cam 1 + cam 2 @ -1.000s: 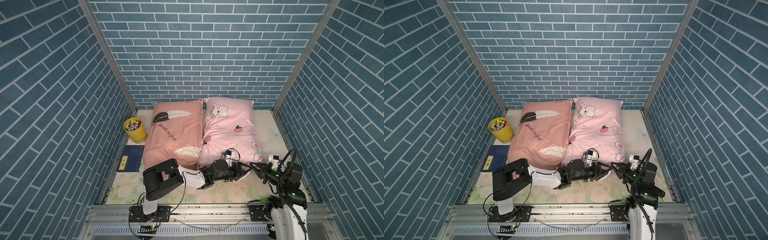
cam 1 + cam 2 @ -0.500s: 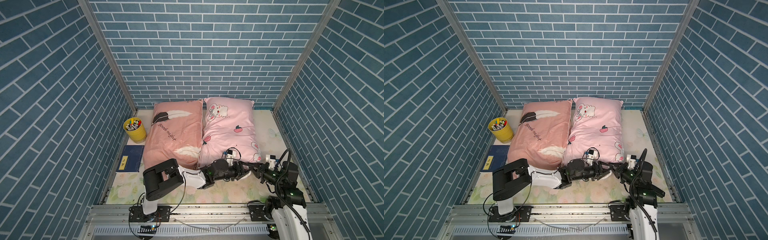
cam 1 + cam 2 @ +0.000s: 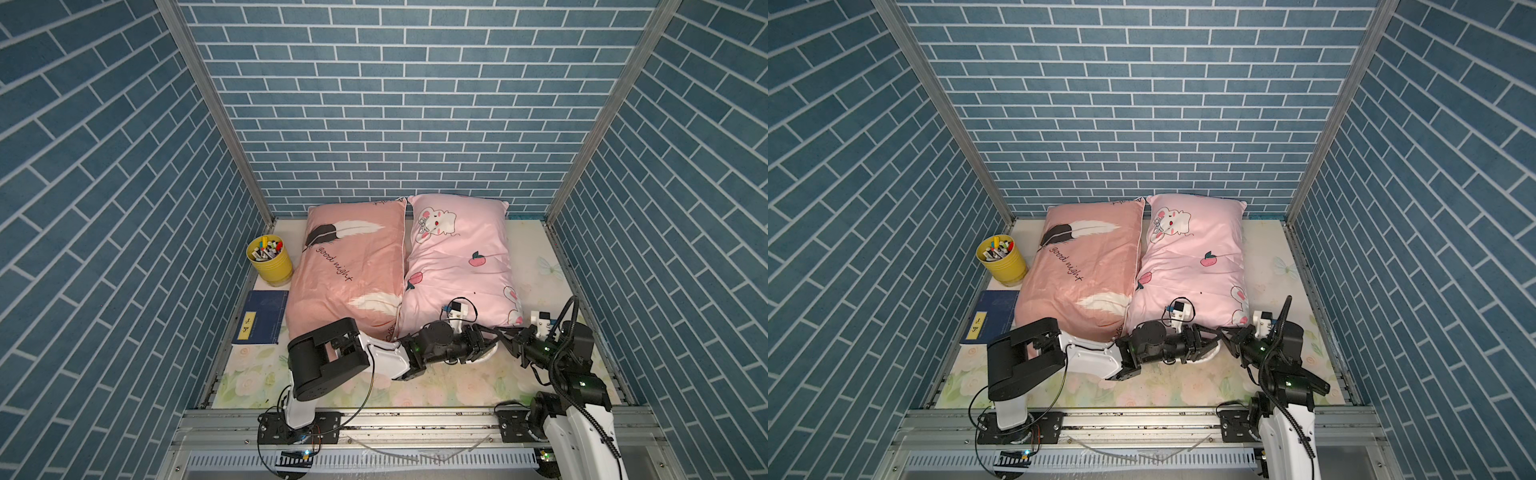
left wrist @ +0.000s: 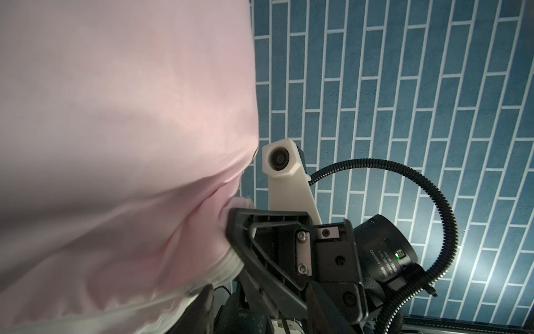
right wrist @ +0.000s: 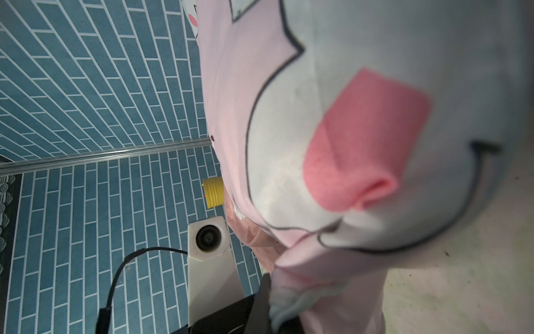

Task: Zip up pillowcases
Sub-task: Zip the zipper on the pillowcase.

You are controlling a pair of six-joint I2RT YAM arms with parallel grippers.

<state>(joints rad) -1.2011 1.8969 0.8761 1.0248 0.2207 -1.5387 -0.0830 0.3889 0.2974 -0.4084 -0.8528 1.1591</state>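
Observation:
Two pillowcases lie side by side. The salmon-pink one with feathers (image 3: 349, 266) (image 3: 1084, 266) is on the left, the light-pink bunny one (image 3: 461, 257) (image 3: 1192, 266) on the right. Both grippers meet at the light-pink pillowcase's near edge, close to its right corner. My right gripper (image 3: 503, 336) (image 3: 1224, 332) (image 5: 276, 303) is shut on a fold of that edge's pink fabric (image 5: 303, 269). My left gripper (image 3: 490, 343) (image 3: 1212, 340) (image 4: 260, 306) reaches in from the left. Its jaws stand apart beside the white inner edge (image 4: 225, 271), with the right gripper's finger (image 4: 239, 222) close in front. The zipper is hidden.
A yellow cup of pens (image 3: 270, 259) (image 3: 1000, 259) and a dark blue book (image 3: 262, 318) sit left of the salmon pillowcase. Blue brick walls close in on three sides. A floral mat (image 3: 449, 382) lies in front, and a metal rail (image 3: 415, 415) runs along the near edge.
The right arm has shifted a little at the pillow's near right corner, still holding the fabric. The left arm has barely moved.

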